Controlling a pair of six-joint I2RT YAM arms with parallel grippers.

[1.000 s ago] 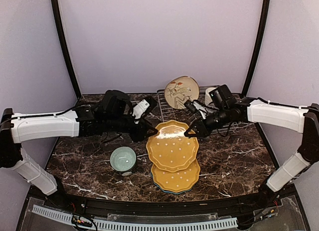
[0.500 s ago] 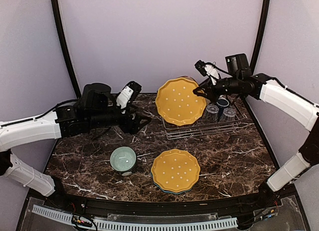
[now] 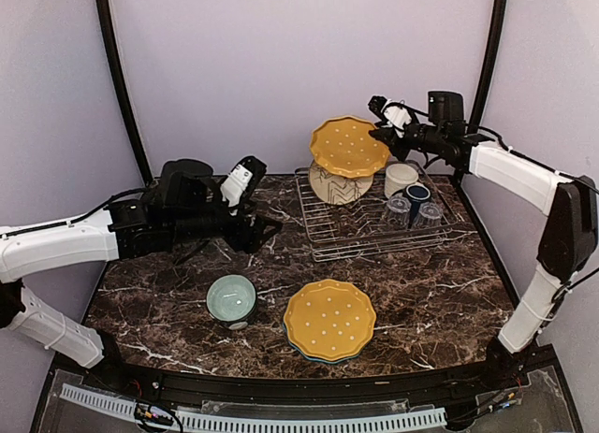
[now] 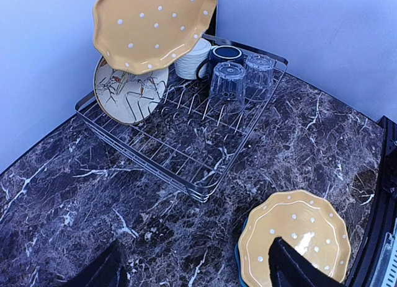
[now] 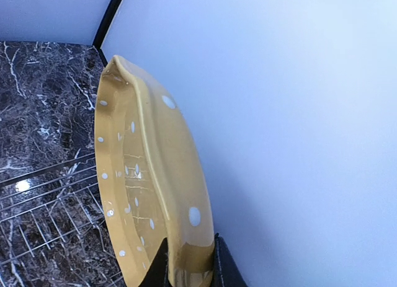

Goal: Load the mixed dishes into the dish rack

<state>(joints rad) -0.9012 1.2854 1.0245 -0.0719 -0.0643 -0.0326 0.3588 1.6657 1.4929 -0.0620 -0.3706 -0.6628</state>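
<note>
Right hand (image 3: pixel 383 135) pinches the stiff, probably slick and breakable yellow plate (image 3: pixel 348 146) by its rim over the rack (image 3: pixel 374 233); left hand (image 3: pixel 265 229) open.

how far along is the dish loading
Done: bird plate, cream mug, navy mug and two glasses sit in the rack. In hand: right gripper holds a yellow dotted plate above it. To load: mint bowl and stacked plates on the table; left gripper open.
</note>
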